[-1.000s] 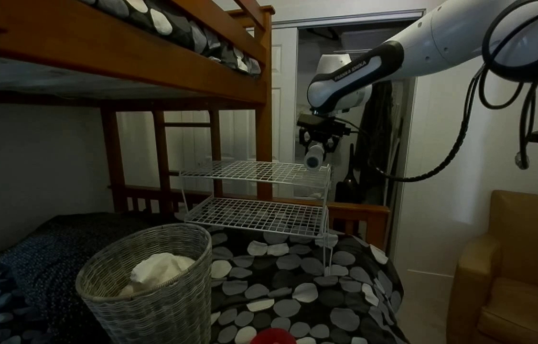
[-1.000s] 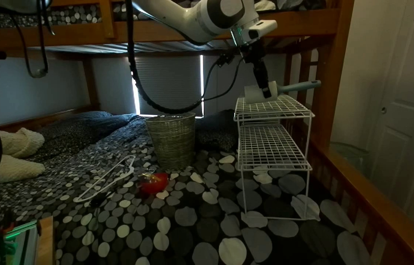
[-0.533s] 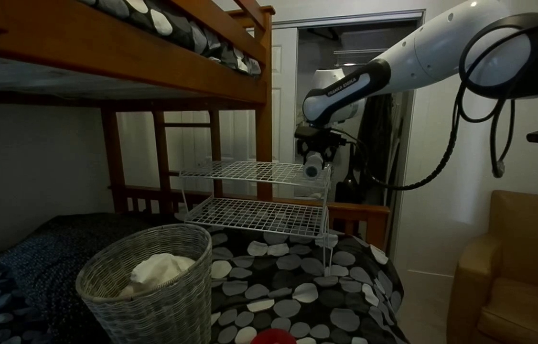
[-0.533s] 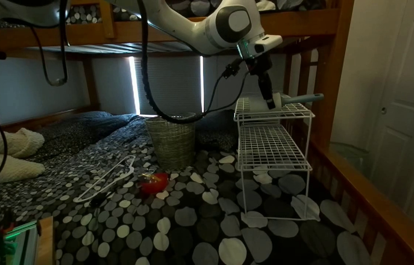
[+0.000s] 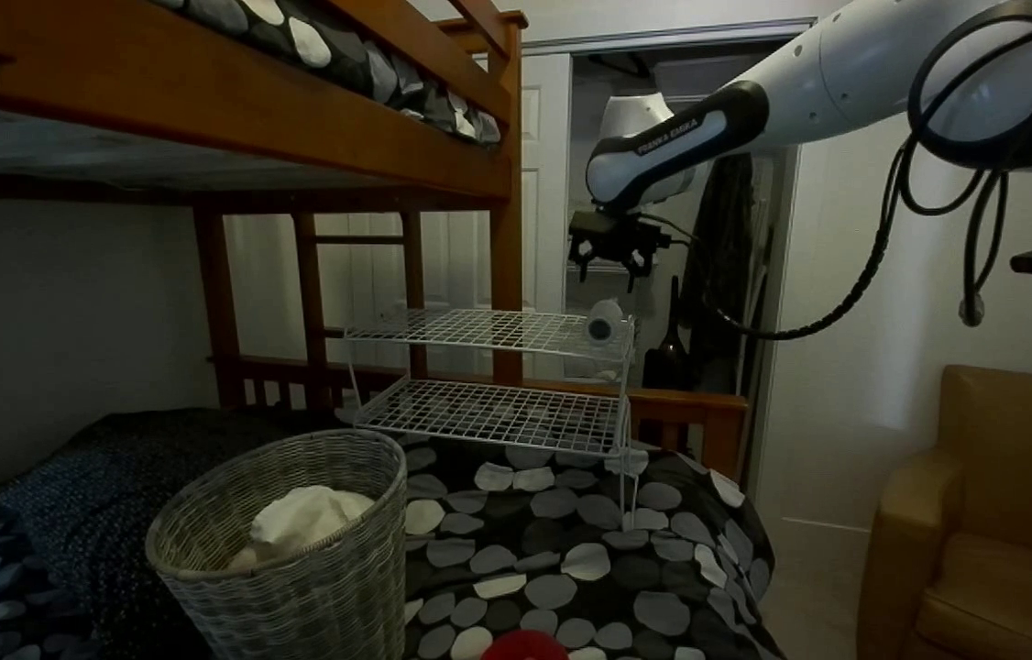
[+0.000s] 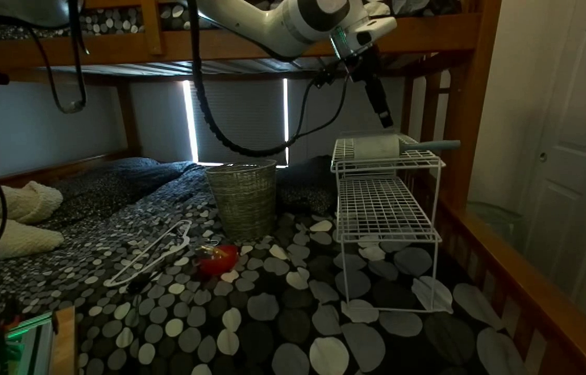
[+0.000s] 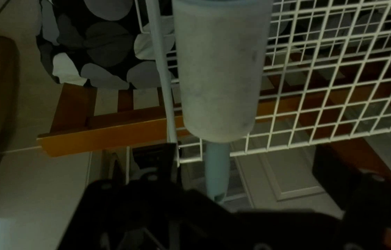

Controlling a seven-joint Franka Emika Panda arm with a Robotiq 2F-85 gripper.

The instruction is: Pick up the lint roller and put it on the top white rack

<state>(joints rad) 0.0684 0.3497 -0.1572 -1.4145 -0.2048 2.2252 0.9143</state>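
Note:
The lint roller (image 6: 376, 147), with a whitish cylinder and a blue-grey handle, lies on its side on the top white rack (image 6: 389, 165). Its handle sticks out past the rack's edge. In an exterior view the roller (image 5: 606, 323) shows end-on near one end of the top shelf. Just above it hangs my gripper (image 5: 608, 280), jaws spread apart and nothing between them. From the wrist, the roller (image 7: 219, 69) rests along the wire grid, and the gripper (image 7: 249, 166) stands open with its dark fingers wide to either side of the handle, clear of it.
Below is a lower white rack (image 6: 386, 208). A wicker basket (image 6: 246, 203) stands on the bed beside a red bowl (image 6: 220, 260) and a white hanger (image 6: 150, 255). The upper bunk's wooden rail (image 6: 272, 47) runs close behind the arm. A tan armchair (image 5: 983, 513) stands off the bed.
A second ago the gripper held the roller just above the top rack. It lowered the roller onto the wires, opened, and has risen away; the roller stays lying there.

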